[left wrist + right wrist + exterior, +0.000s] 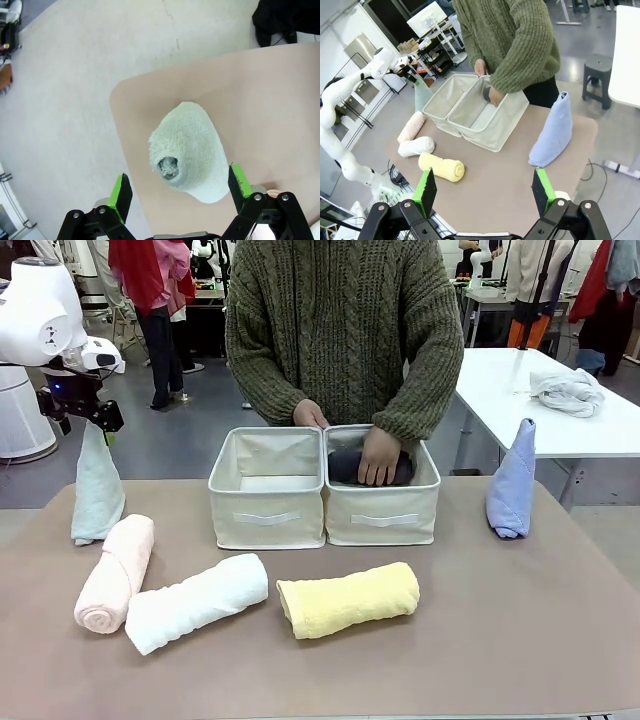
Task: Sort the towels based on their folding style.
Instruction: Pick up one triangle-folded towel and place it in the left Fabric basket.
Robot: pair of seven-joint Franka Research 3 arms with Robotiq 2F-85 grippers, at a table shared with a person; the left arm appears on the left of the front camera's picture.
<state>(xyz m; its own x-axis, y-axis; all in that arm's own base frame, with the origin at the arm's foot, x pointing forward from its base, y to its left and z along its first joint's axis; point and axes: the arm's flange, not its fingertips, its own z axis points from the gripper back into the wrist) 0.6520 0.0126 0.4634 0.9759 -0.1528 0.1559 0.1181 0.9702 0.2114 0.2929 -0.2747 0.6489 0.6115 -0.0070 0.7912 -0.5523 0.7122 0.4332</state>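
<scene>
A pale teal cone-folded towel (97,490) stands upright at the table's far left. My left gripper (88,423) hangs open right over its tip, and from above the cone (187,150) sits between the green pads (121,192) without touching them. Rolled pink (115,573), white (197,602) and yellow (348,598) towels lie along the front. A person's hand (380,455) rests on a dark grey towel (345,465) inside the right bin (385,518). A periwinkle cone towel (512,485) stands at the far right. My right gripper (484,189) hovers open and empty, high above the table's near right part, with the blue cone (551,132) ahead of it.
Two beige fabric bins stand side by side at the table's middle back; the left bin (265,515) shows nothing inside. The person stands right behind them. A white side table (520,380) at the back right carries a whitish-grey cloth heap (567,390). A stool (597,67) stands beyond the table.
</scene>
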